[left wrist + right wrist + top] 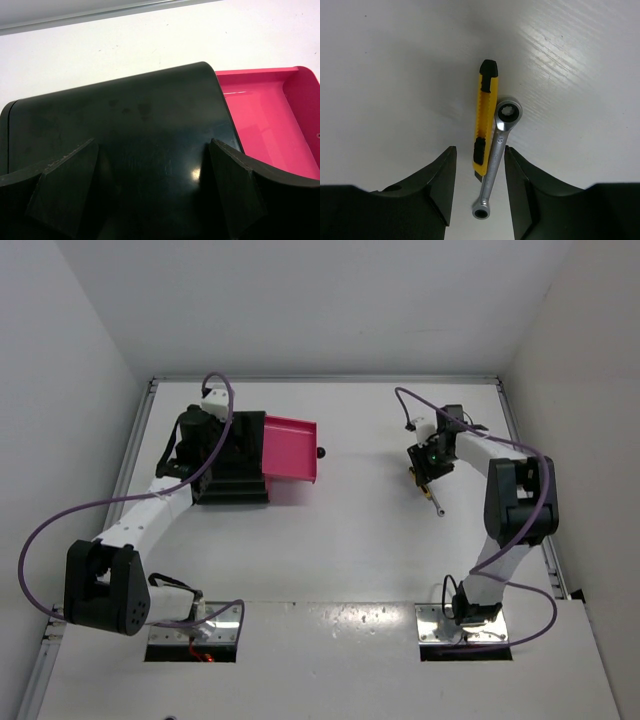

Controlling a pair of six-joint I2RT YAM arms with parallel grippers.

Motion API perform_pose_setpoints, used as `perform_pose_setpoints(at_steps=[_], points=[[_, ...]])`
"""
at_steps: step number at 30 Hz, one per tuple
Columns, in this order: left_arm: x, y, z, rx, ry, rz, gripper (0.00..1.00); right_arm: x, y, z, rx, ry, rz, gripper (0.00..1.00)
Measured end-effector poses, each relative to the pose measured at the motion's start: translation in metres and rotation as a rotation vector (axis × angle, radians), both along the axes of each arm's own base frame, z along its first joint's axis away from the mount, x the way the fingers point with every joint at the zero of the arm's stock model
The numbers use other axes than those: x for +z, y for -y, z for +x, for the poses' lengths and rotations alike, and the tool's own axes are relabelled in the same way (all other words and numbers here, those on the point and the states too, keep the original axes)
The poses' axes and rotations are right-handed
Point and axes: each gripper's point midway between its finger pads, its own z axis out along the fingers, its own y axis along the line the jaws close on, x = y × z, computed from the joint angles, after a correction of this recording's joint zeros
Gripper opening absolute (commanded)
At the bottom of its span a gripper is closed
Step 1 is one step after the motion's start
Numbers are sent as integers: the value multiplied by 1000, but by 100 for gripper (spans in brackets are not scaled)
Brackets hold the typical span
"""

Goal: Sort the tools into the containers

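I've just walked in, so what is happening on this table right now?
The right gripper is down over a yellow knife and a silver wrench lying side by side, jaws straddling both; a firm grip isn't clear. The left gripper hangs open over the black cabinet, whose pink drawer stands pulled out.

Wrench [495, 163]: bright polished metal, smooth, mirror-like at the ring ends. Yellow-handled tool [484, 116]: yellow plastic body, ribbed along one edge, with matt black plastic cap and slider. Counter [395, 75]: white, satin, faintly streaked with fine parallel lines. Cabinet [150, 125]: black plastic, glossy, smudged and finely scratched. Drawer [255, 115]: pink plastic, smooth, glossy, with bright reflections.
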Motion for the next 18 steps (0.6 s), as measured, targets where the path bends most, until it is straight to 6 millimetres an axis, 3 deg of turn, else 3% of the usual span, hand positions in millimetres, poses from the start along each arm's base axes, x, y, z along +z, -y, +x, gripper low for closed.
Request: perform_pose_setpoints(at_steps=[5, 18], points=[[0, 0, -1, -1, -1, 0, 100, -11, 1, 5, 7, -16, -7, 43], [-1, 0, 0, -1, -1, 0, 100, -6, -10, 33, 67, 43, -8, 47]])
